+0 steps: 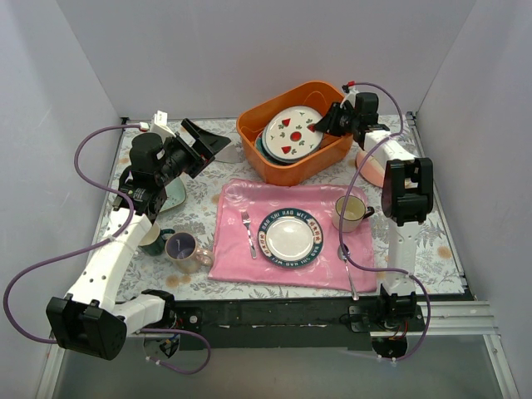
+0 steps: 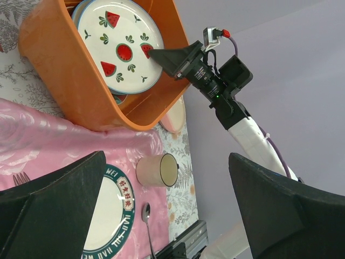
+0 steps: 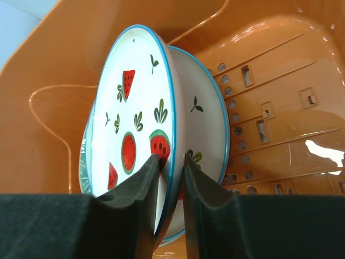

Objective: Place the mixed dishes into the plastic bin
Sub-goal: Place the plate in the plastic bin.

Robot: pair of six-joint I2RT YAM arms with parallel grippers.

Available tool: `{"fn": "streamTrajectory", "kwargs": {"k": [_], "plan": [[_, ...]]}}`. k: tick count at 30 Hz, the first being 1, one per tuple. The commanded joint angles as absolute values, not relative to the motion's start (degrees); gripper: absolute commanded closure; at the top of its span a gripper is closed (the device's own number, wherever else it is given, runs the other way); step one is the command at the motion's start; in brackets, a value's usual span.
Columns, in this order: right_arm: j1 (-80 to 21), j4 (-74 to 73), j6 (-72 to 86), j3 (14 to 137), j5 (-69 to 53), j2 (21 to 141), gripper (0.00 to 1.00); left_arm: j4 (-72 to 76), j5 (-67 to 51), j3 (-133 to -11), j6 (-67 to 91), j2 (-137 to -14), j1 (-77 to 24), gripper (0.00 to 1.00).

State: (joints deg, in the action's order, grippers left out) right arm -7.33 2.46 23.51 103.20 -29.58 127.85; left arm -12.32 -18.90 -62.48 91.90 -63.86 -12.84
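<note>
Fingers of the right tool (image 3: pixel 172 162) straddle the watermelon plate (image 3: pixel 129 118) rim, narrowly parted; whether they pinch it, I cannot tell. It leans on half-hidden plates (image 3: pixel 207 108) inside the orange bin (image 3: pixel 269 81). Left tool (image 1: pixel 204 141) hangs spread wide above the table (image 1: pixel 199 208).

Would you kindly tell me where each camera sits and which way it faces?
Top external: fixed above and behind the bases, looking down on the table; both arms show, the left gripper open, the right gripper at the orange bin.
Left wrist: on the left arm, facing across to the bin and the right arm; its own spread fingers frame the bottom.
Right wrist: on the right arm, looking into the bin; its fingers straddle the watermelon plate's rim.
Shared: all three show the bin and that plate.
</note>
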Motion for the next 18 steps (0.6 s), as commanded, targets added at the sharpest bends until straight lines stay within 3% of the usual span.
{"fn": "streamTrajectory", "kwargs": {"k": [1,9,18], "plan": [[-8.44,2.90,18.64,106.96,-27.43,128.14,0.68,-12.83,-18.37,-62.67,91.49,-62.05,-12.48,0.02],[-9.14,0.88,13.99,108.10,-24.44,128.67,0.52,-13.01,-18.28,-62.84,91.41,-62.05,-12.39,0.02],[-10.90,-2.72,6.25,110.04,-19.87,128.59,0.41,-15.46,-17.49,-65.30,89.04,-62.66,-12.13,0.02]]}}
